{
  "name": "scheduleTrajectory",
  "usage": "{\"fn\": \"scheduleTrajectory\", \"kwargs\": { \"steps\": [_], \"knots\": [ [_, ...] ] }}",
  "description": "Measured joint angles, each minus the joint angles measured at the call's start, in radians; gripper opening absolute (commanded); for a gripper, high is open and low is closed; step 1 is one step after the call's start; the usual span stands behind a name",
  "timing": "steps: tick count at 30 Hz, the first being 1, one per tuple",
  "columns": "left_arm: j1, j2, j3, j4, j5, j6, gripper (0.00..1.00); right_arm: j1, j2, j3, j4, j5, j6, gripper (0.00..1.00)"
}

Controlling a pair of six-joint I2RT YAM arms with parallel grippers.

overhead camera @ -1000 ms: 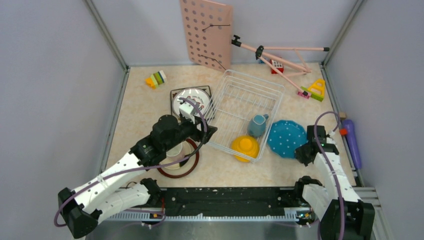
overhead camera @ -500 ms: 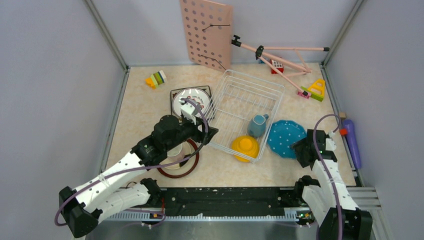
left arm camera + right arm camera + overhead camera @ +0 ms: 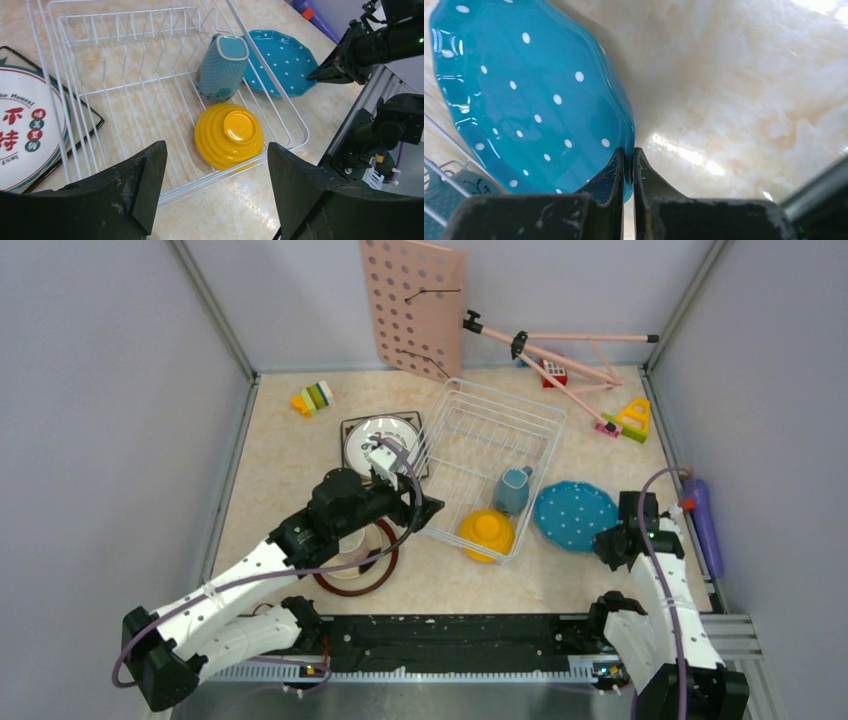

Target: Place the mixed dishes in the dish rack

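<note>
The white wire dish rack (image 3: 505, 392) holds an upturned yellow bowl (image 3: 487, 532) and a blue-grey mug (image 3: 513, 490) upside down. Just right of it the blue polka-dot plate (image 3: 575, 515) rests on the table, and my right gripper (image 3: 629, 152) is shut on its near rim. My left gripper (image 3: 216, 147) hovers open over the rack's near-left corner, holding nothing. The white plate with characters (image 3: 372, 440) lies on the square floral plate (image 3: 347, 425). The brown-rimmed plate (image 3: 385, 565) is partly hidden under my left arm.
A pink pegboard (image 3: 415, 305) leans on the back wall beside a pink folding stand (image 3: 560, 355). Toy blocks (image 3: 312, 398) lie at the back left and more blocks (image 3: 630, 420) at the back right. A purple object (image 3: 705, 525) lies along the right edge.
My right gripper opened and then shut again on the blue plate's rim, rising slightly. The left arm edged a little to the right over the rack corner.
</note>
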Motion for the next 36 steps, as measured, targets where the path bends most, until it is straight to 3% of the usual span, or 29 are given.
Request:
{"fn": "scheduleTrajectory", "kwargs": {
  "steps": [7,15,26,36],
  "knots": [
    [-0.003,0.058,0.000,0.094,0.107,0.023,0.78,0.000,0.061,0.262,-0.285,0.002,0.001,0.00],
    [-0.070,0.167,0.021,0.198,0.173,0.248,0.80,0.000,0.073,0.423,-0.438,-0.050,-0.025,0.00],
    [-0.211,0.468,0.280,0.238,0.193,0.574,0.89,0.000,0.094,0.598,-0.542,-0.050,-0.059,0.00],
    [-0.346,0.673,0.410,0.276,0.171,0.857,0.94,0.000,0.100,0.620,-0.558,-0.054,-0.062,0.00]
  ]
}}
